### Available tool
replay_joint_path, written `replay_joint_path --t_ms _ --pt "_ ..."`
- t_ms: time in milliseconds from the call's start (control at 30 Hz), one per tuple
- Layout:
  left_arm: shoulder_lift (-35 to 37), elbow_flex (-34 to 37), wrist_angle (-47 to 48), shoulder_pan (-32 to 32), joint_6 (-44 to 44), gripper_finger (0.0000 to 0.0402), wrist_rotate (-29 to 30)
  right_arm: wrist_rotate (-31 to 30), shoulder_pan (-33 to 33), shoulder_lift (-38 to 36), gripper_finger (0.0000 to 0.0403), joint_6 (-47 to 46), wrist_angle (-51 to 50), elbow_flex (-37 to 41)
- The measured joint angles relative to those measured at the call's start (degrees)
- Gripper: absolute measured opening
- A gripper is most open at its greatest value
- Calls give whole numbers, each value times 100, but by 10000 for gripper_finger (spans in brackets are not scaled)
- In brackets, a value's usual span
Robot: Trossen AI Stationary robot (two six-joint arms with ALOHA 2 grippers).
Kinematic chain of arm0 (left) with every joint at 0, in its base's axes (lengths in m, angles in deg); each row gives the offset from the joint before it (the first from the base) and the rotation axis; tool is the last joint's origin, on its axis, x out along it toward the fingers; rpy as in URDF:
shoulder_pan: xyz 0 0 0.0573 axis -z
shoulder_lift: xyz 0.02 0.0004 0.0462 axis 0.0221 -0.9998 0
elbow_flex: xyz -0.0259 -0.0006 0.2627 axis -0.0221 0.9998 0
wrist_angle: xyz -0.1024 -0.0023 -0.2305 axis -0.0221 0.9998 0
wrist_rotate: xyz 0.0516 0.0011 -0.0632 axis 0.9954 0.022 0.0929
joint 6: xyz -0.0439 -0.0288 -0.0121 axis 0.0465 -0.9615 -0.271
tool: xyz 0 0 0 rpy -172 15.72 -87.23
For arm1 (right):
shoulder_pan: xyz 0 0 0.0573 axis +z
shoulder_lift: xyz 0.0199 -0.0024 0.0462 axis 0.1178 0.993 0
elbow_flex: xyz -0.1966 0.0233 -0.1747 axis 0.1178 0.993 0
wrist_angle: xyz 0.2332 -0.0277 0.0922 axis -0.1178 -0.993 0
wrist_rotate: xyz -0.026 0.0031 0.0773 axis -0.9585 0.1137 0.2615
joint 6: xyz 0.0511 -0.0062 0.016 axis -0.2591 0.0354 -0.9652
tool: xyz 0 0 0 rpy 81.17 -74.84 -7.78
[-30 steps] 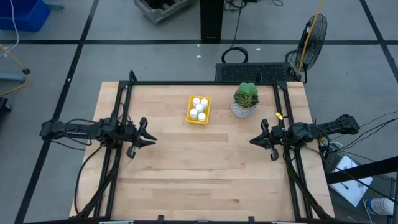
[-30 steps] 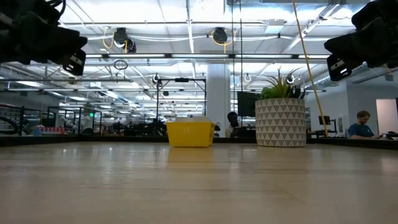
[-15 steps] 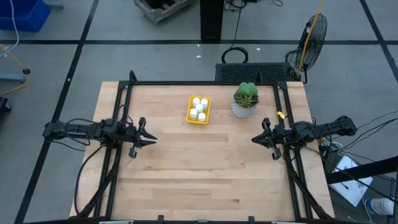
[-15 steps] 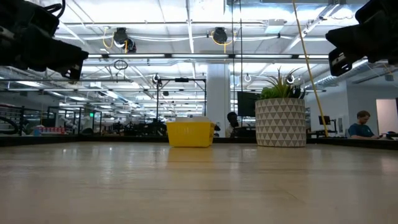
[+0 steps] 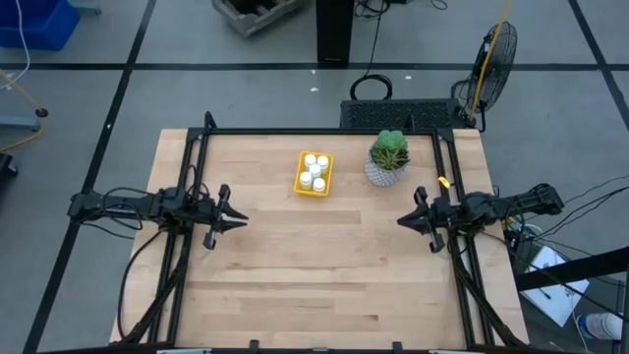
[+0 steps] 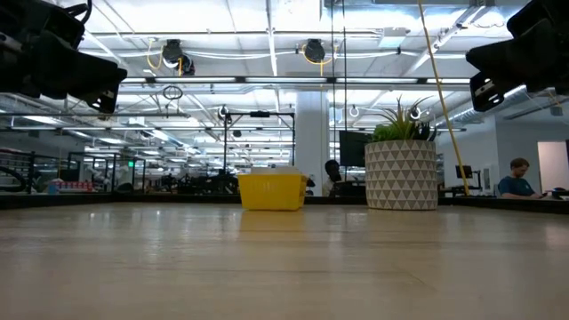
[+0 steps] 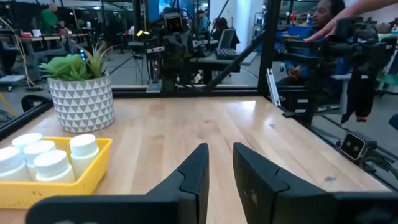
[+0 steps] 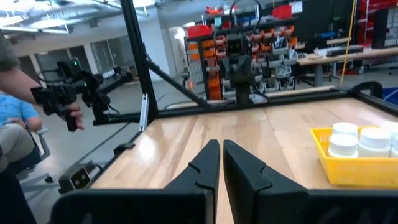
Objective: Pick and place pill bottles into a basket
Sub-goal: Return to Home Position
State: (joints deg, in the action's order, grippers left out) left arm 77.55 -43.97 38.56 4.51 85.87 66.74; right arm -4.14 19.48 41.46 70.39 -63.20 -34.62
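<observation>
The yellow basket (image 5: 299, 185) stands on the table's far middle part. Several white pill bottles (image 5: 314, 172) stand upright in it. It also shows in the low view (image 6: 271, 192), in the left wrist view (image 7: 93, 169) with the bottles (image 7: 45, 163), and in the right wrist view (image 8: 348, 172) with the bottles (image 8: 362, 140). My left gripper (image 5: 242, 223) (image 7: 220, 152) hovers over the table's left part, empty, its fingers close together with a narrow slit between them. My right gripper (image 5: 398, 220) (image 8: 221, 149) hovers over the right part, shut and empty.
A white patterned pot with a green plant (image 5: 387, 161) (image 6: 401, 174) stands right of the basket. Black frame rails (image 5: 197, 187) run along the table's left, right and far sides. People show beyond the table (image 6: 516, 178) (image 8: 18, 118). Bare wood lies between the grippers.
My left gripper has sunk a little and my right gripper has risen slightly; both have kept still in the last half second. The basket and bottles have not moved.
</observation>
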Motion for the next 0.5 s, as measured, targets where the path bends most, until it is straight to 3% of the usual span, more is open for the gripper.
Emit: replay_joint_path --t_ms 500 --pt "-4 0 96 0 -210 77 4 3 0 11 16 2 -135 0"
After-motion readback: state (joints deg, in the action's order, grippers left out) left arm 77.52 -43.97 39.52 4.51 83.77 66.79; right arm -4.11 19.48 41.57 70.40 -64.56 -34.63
